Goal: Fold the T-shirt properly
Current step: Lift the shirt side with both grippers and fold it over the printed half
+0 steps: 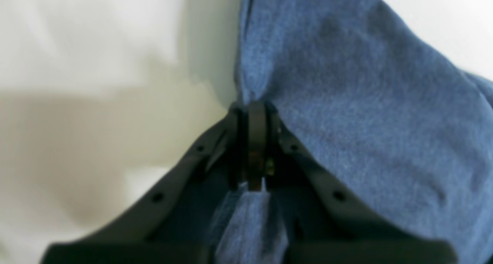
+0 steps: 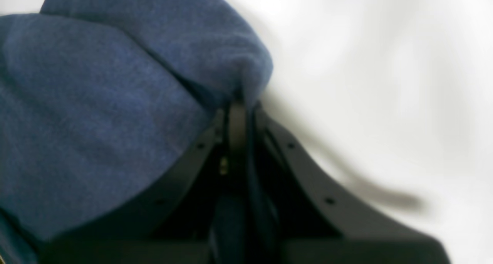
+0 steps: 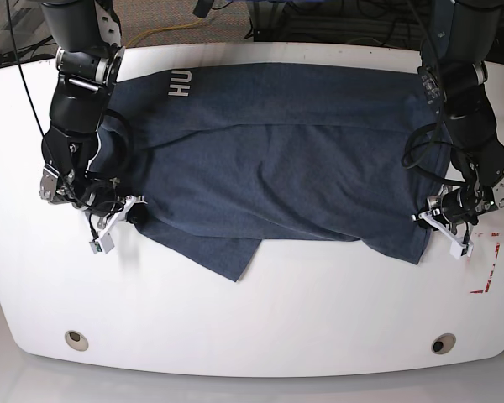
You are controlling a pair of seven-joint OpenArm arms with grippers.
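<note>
On the white rounded tabletop (image 3: pixel 260 311) you had one item: the dark navy-blue heathered cotton short-sleeved T-shirt (image 3: pixel 277 159), spread wide across the far half, its white block lettering near the far edge on the base view's left. Its near hem lay uneven, with one flap drooping toward you left of centre.

Left gripper (image 1: pixel 254 110): clamped on the shirt's edge, cloth pinched between the closed jaws and trailing back between the fingers; it sat at the near corner on the base view's right.

Right gripper (image 2: pixel 238 106): likewise closed on a bunched fold of the shirt, at the opposite side.

Hazards, as judged: the right pinch looked to hold several layers, so lifting could drag a crumpled lump and not a clean edge. Unequal lifting by your two arms would skew the fold line. Either grip sat close to the fabric's rim and might slip under tension.
</note>
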